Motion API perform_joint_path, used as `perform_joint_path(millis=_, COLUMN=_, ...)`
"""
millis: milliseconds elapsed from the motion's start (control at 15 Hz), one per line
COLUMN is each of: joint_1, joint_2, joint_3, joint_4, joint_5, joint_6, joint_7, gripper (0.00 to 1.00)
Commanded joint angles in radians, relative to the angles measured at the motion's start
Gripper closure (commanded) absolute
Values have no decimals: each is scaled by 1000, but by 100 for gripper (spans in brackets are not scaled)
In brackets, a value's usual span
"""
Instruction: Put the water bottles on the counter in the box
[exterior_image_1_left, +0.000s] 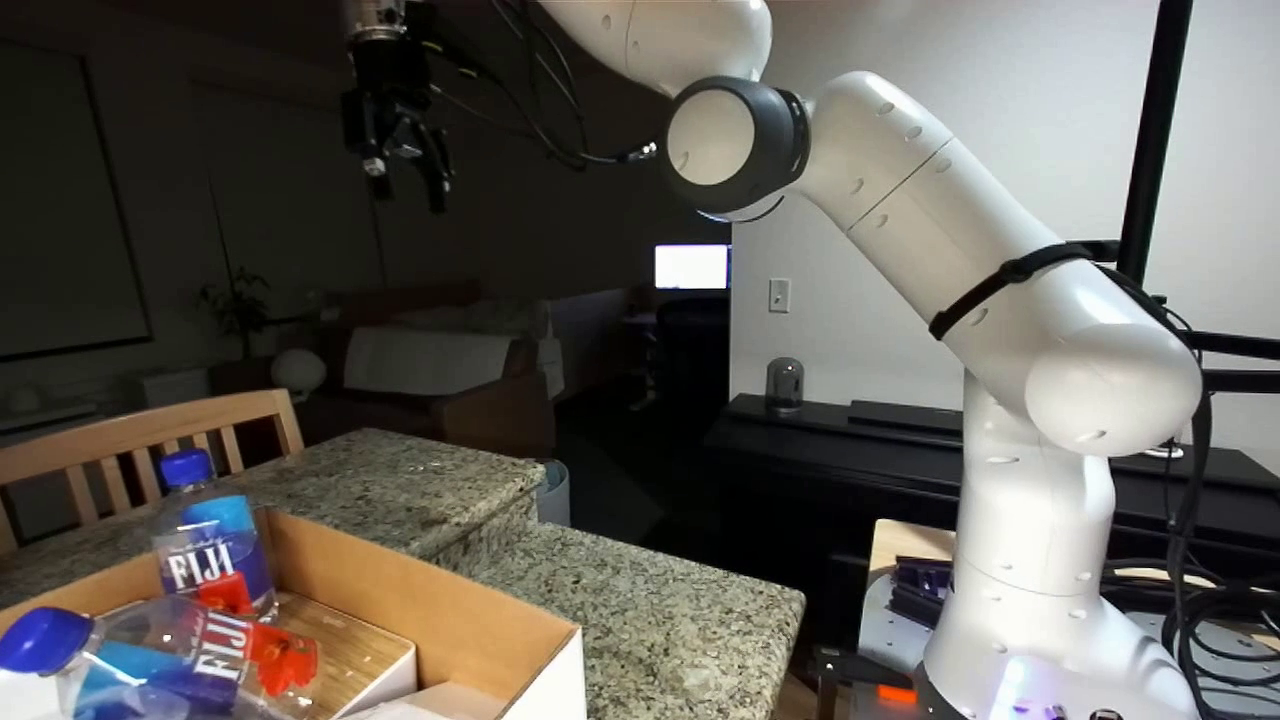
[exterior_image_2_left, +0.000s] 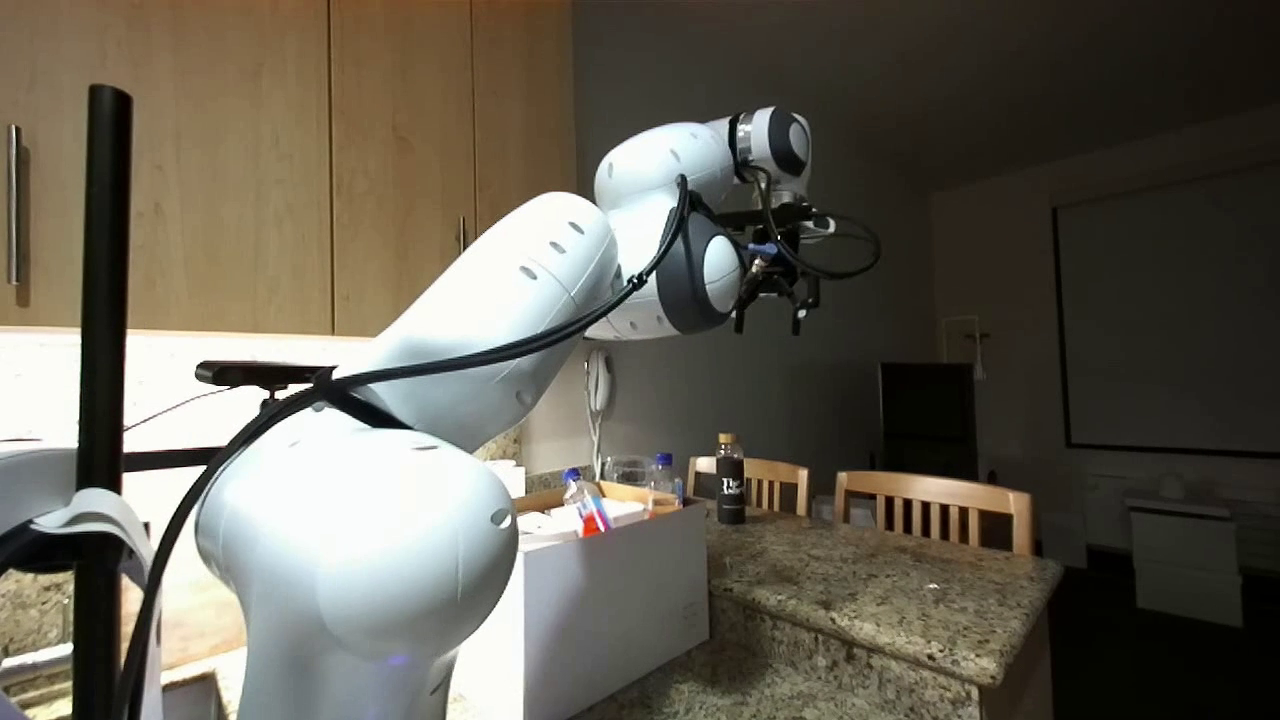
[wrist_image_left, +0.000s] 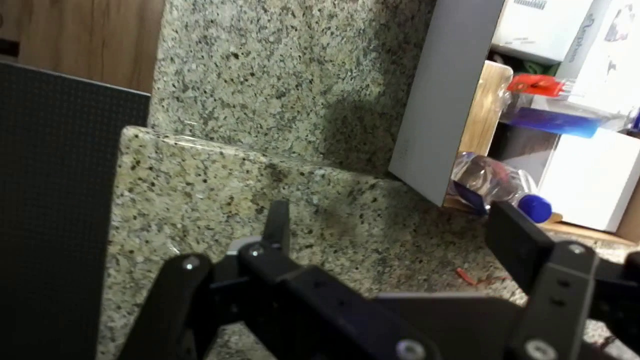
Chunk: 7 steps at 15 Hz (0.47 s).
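Note:
The box (exterior_image_1_left: 430, 610), white outside and tan inside, stands on the granite counter (exterior_image_1_left: 650, 620); it also shows in an exterior view (exterior_image_2_left: 620, 600) and the wrist view (wrist_image_left: 445, 100). Two clear water bottles with blue caps are inside it. One bottle (exterior_image_1_left: 215, 545) stands near a corner, also visible in an exterior view (exterior_image_2_left: 664, 480) and the wrist view (wrist_image_left: 492, 180). The second bottle (exterior_image_1_left: 190, 660) lies tilted, also visible in an exterior view (exterior_image_2_left: 588, 505) and the wrist view (wrist_image_left: 550, 117). My gripper (exterior_image_1_left: 408, 190) is open and empty, high above the counter; its spread fingers show in the wrist view (wrist_image_left: 395, 225).
A dark bottle with a wooden cap (exterior_image_2_left: 731, 485) stands on the raised counter beside the box. White packages (wrist_image_left: 590, 175) lie inside the box. Wooden chairs (exterior_image_2_left: 935, 500) stand behind the counter. A red scrap (wrist_image_left: 466, 276) lies on the granite.

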Motion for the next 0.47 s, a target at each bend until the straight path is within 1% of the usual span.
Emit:
perform_joint_path(millis=0, joint_1=-88, joint_2=-46, joint_3=-17, joint_4=-19, joint_5=28, joint_6=-33, joint_7=116, gripper=0)
perform_joint_path(millis=133, joint_1=-131, joint_2=-56, joint_3=-32, joint_4=-24, joint_5=24, joint_6=-47, joint_7=155, gripper=0)
perform_joint_path(millis=200, joint_1=-106, joint_2=-38, joint_3=-27, joint_4=-19, joint_5=8, joint_6=-13, joint_7=90, gripper=0)
perform_joint_path(millis=267, joint_1=-119, joint_2=-40, joint_3=-29, joint_4=-19, joint_5=8, joint_6=-13, joint_7=89, gripper=0)
perform_joint_path(millis=400, joint_1=-121, joint_2=-39, joint_3=-29, joint_4=-21, joint_5=9, joint_6=-12, joint_7=88, gripper=0)
